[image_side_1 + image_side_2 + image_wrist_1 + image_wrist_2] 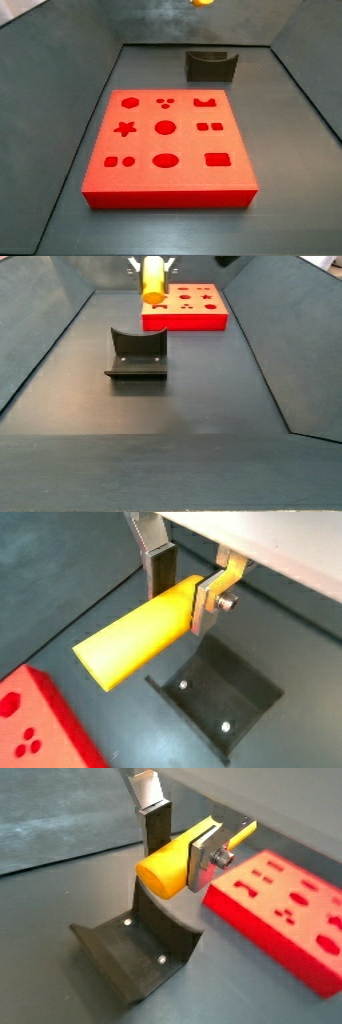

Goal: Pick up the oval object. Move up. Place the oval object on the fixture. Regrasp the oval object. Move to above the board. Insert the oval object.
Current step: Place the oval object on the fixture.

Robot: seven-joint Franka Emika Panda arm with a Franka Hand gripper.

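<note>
Your yellow peg [140, 637] is up off the floor, pinched between the two silver fingers [210, 600] of the hand [187, 592], which is closed on it near one end so that most of its length sticks out to one side. In both wrist views the peg [174, 863] runs crosswise to the fingers [203, 860], its rounded end pointing away from the hand [181, 848]. Below the hand you can see the fixture [214, 692], the dark notched block, standing on the dark floor with nothing in its notch; the peg hangs above it and does not touch it. Off to one side of the hand lies the red board [281, 918], flat on the floor, its shaped holes all open. In a side view the peg [154, 278] hangs high above the fixture [136, 353], with the board [187, 306] beyond it. From the opposite side, only a tip of the peg [201, 3] shows at the frame's edge, above the fixture [211, 65] and past the board [167, 140].
</note>
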